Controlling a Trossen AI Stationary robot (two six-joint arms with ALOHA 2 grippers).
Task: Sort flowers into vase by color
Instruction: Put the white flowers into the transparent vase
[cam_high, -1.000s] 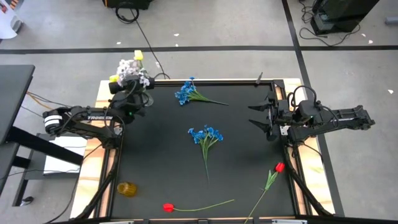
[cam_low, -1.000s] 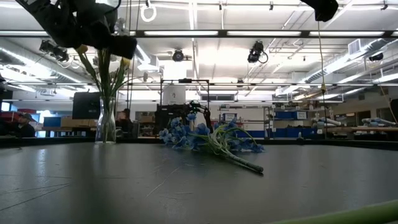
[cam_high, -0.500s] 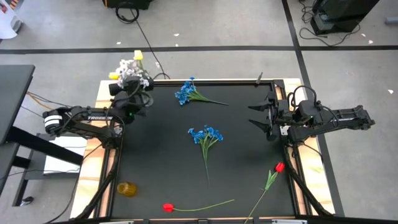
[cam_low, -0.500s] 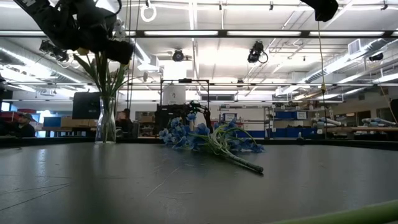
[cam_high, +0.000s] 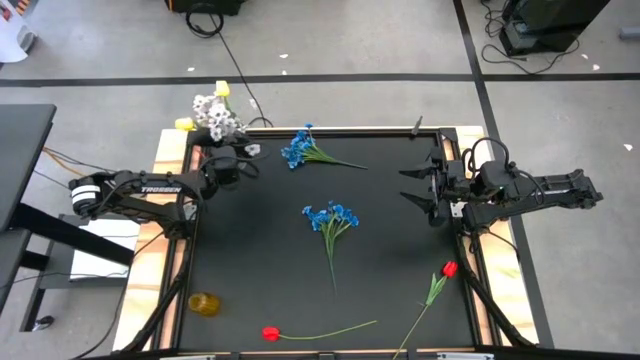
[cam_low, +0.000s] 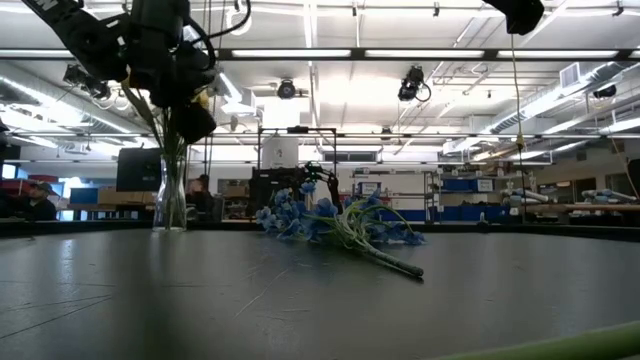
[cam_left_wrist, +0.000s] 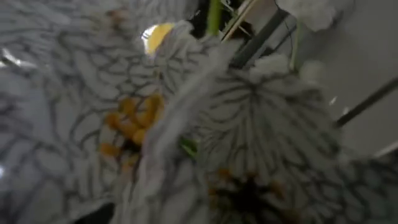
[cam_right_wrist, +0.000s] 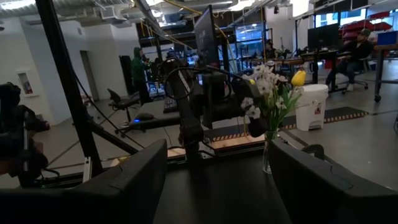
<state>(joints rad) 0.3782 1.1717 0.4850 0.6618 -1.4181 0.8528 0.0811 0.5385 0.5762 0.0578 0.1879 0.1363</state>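
A clear glass vase (cam_low: 170, 195) stands at the table's far left corner. It holds white blossom clusters (cam_high: 214, 115) and yellow tulips (cam_high: 222, 90). My left gripper (cam_high: 238, 163) is right beside them, at stem height (cam_low: 190, 105), and white blossoms (cam_left_wrist: 249, 124) fill its wrist view. Two blue clusters (cam_high: 300, 148) (cam_high: 330, 215) lie on the black mat. Two red tulips (cam_high: 270, 333) (cam_high: 449, 268) lie near the front. My right gripper (cam_high: 405, 185) hangs open at the right edge and touches nothing.
A small amber object (cam_high: 203, 303) sits on the black mat at the near left. The right wrist view looks across the mat to the vase's flowers (cam_right_wrist: 273, 93) and the left arm (cam_right_wrist: 193, 106). People sit in the room beyond.
My left gripper has sunk next to the vase's flowers and rolled about its own axis. It has come off the spot above the vase, a little toward the table's right. The white blossoms now show uncovered from above. Nothing lying on the mat has moved.
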